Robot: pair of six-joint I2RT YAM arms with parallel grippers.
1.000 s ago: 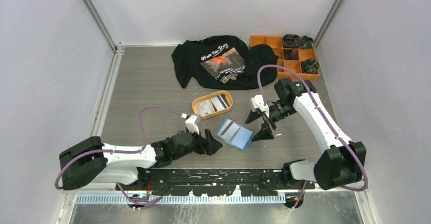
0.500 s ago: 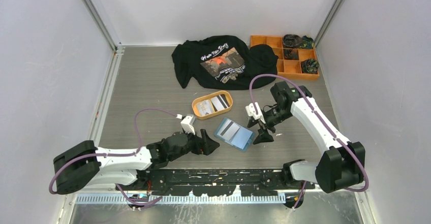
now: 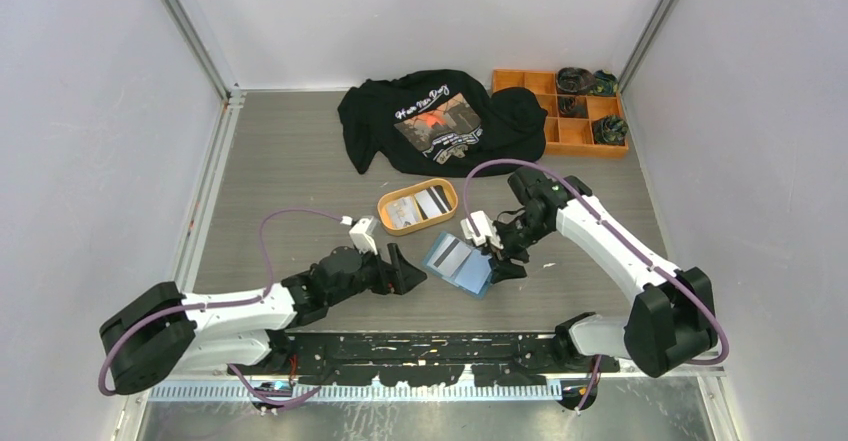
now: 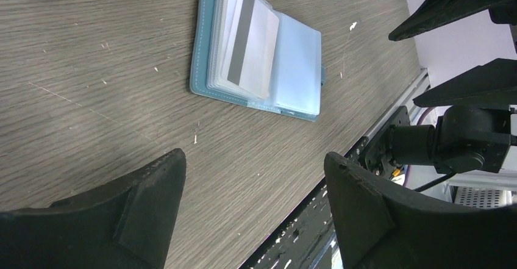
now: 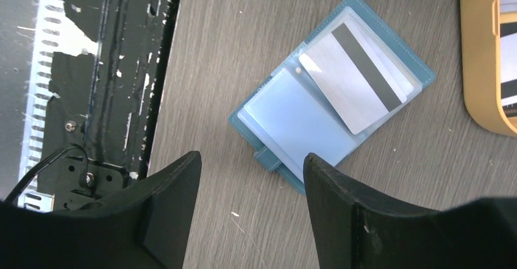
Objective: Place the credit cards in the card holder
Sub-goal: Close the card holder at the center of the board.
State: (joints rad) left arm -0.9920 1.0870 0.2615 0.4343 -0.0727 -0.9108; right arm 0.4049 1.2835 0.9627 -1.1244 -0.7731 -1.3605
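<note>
Moved in over card holder (image 3: 455, 261): right end effector (image 3: 495, 251), released, empty; left end effector (image 3: 405, 269) open, empty, left of it. One card (image 5: 353, 80) askew on holder; more credit cards (image 3: 425, 204) remain in tray (image 3: 385, 216).

the card holder (image 5: 292, 129) lies open on the grey wooden table (image 5: 244, 37), turned at a slant. on its upper right half rests a silver card (image 5: 350, 80) with a dark stripe, partly out of the clear pocket. the lower left half shows light blue pockets, and a small snap tab (image 5: 266, 157) sticks out at the near edge. the right gripper (image 5: 251, 159) hangs just above this tab with its two black fingers (image 5: 171, 208) apart and nothing between them. at the right edge stands an orange tray (image 5: 478, 68) with a light card (image 5: 509, 49) inside. a black perforated rail (image 5: 103, 68) runs on the left.
</note>
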